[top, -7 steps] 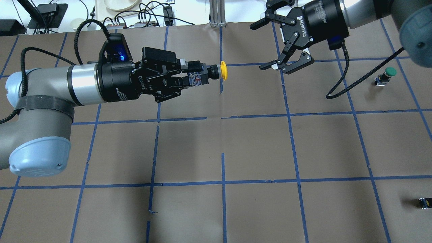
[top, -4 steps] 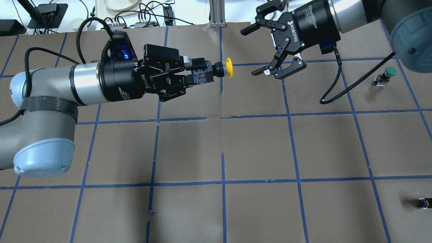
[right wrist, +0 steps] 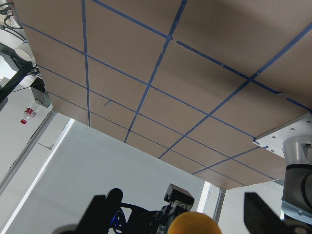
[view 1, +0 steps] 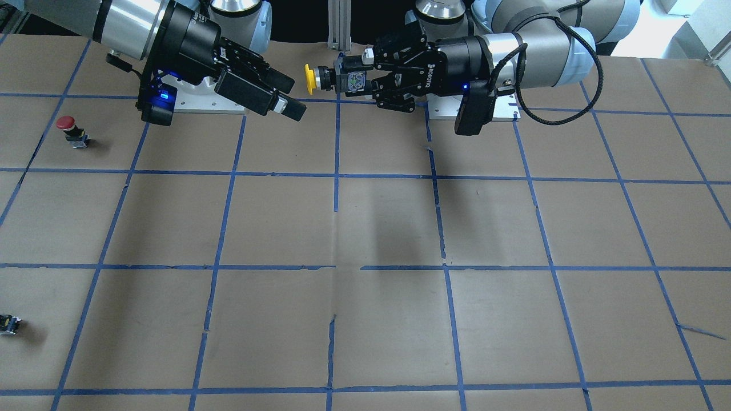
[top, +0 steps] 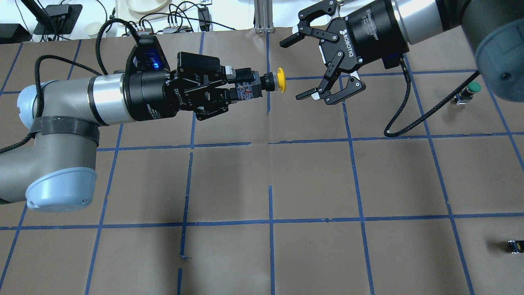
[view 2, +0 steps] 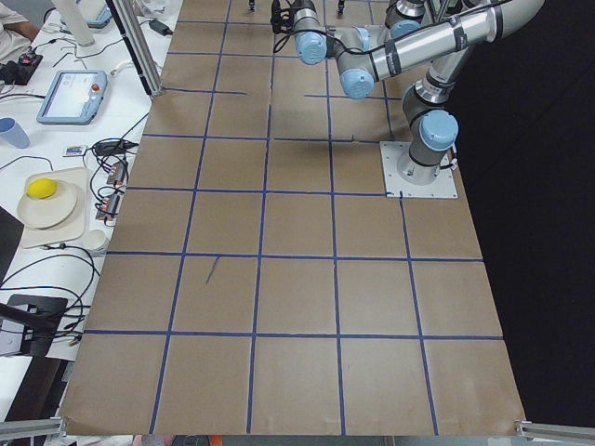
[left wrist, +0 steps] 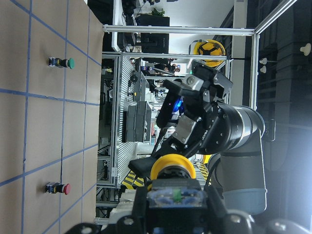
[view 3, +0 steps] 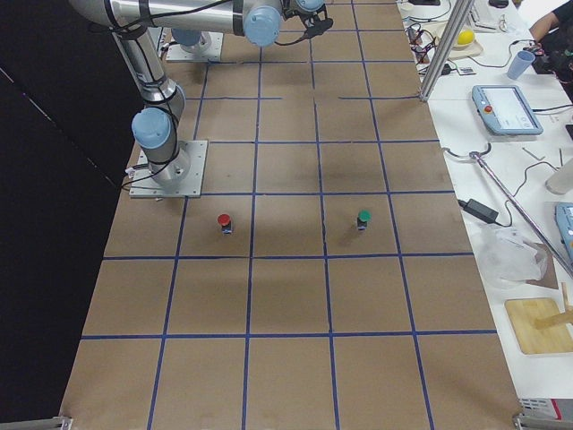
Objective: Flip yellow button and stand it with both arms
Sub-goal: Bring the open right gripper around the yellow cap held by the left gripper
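The yellow button (top: 281,79) hangs in the air, lying level, with its yellow cap facing my right gripper. My left gripper (top: 242,85) is shut on its black-and-grey body. The button also shows in the front-facing view (view 1: 309,79), held by the left gripper (view 1: 355,77). My right gripper (top: 293,69) is open and empty, its jaws spread wide a short gap from the cap, not touching it. It also shows in the front-facing view (view 1: 291,98). In the left wrist view the cap (left wrist: 172,168) points at the open right gripper (left wrist: 195,117). In the right wrist view the cap (right wrist: 194,223) sits low between the two fingers.
A green-capped button (top: 470,90) stands at the far right of the table. A red-capped button (view 1: 69,130) stands near the right arm's base. Cables and clutter lie beyond the table's far edge.
My left gripper carried the yellow button a little to the right. My right gripper moved left toward it, still open. The gap between cap and right fingers has shrunk.
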Robot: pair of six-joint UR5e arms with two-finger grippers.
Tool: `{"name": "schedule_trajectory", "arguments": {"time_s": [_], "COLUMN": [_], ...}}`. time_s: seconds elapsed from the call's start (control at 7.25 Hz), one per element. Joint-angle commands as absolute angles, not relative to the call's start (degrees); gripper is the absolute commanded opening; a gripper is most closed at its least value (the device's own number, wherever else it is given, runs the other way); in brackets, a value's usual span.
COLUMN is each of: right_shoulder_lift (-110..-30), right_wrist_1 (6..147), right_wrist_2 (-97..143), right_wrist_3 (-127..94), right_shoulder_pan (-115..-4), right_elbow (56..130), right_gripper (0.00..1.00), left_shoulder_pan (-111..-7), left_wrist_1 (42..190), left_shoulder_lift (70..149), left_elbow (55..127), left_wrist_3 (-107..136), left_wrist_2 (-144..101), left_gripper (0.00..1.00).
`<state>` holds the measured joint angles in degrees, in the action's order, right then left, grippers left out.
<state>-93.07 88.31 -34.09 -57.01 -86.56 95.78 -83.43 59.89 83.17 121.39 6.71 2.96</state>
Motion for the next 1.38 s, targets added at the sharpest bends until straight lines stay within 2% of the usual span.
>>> {"name": "schedule_trajectory", "arguments": {"time_s": [0.0, 0.55, 0.97, 1.1, 1.24], "right_shoulder_lift": [-93.6, -93.6, -93.5, -93.5, -93.4], "right_wrist_1": [88.2, 86.7, 86.6, 86.6, 86.6], "right_wrist_2": [-33.6, -33.7, -33.8, -33.8, -33.8], "right_wrist_3": [-56.9, -57.0, -57.0, -57.0, -57.0], "right_shoulder_pan": [-87.1, -88.6, -88.5, -88.5, -88.5], "right_elbow": [96.0, 96.1, 96.0, 96.1, 96.0], "right_gripper": [1.0, 0.98, 0.74, 0.6, 0.41], "left_shoulder_pan": [-83.4, -83.4, -83.5, -83.5, -83.5], "left_wrist_1": [59.2, 59.1, 59.1, 59.1, 59.1], "left_shoulder_lift": [83.2, 83.1, 83.2, 83.2, 83.1], "left_elbow": [121.6, 121.6, 121.6, 121.7, 121.9], "left_wrist_3": [6.8, 6.9, 6.9, 6.8, 6.8], "left_wrist_2": [3.0, 2.9, 2.9, 2.9, 2.9], "left_gripper": [0.21, 0.21, 0.21, 0.21, 0.21]}}
